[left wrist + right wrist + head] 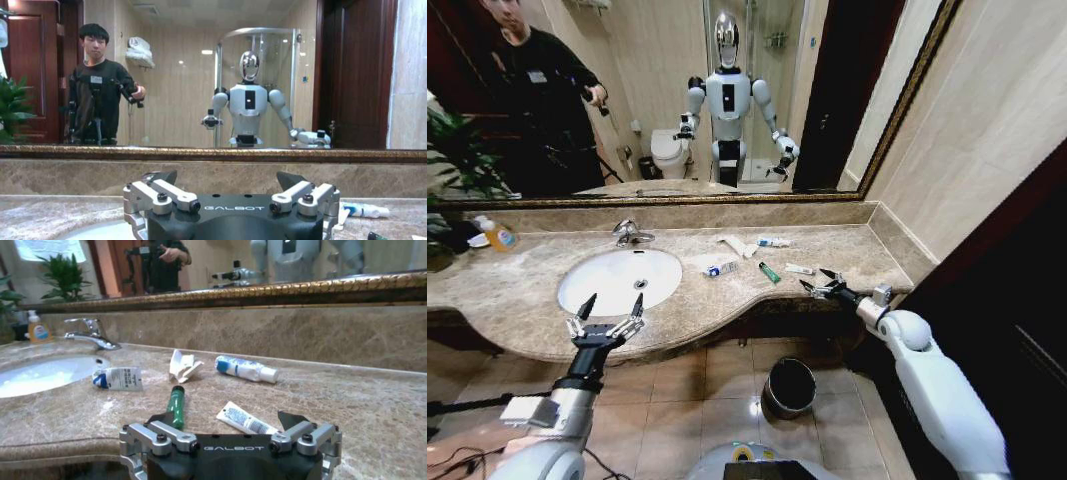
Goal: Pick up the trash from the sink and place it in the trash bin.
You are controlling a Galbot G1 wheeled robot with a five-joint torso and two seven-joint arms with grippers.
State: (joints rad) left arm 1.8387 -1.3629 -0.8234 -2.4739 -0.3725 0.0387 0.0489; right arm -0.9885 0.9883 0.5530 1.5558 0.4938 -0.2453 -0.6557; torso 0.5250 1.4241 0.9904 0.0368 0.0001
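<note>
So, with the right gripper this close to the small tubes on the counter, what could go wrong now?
The open right gripper is low over the white tube, with the green tube close beside it, so it might pinch both or nudge one away. The trash bin stands on the floor below the counter edge, so a loose grip could drop the piece beside it.

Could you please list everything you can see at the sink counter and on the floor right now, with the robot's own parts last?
sink: one, white oval basin, left part of the beige counter
faucet: one, chrome, behind the basin
soap bottle: one, orange liquid, far left by the mirror
white tubes and wrappers: about four, white with blue marks, on the counter right of the basin
green tube: one, among them
trash bin: one, dark with shiny rim, on the floor below the counter
left gripper: open, at the counter's front edge before the basin
right gripper: open, over the counter's right end, near the tubes
</note>
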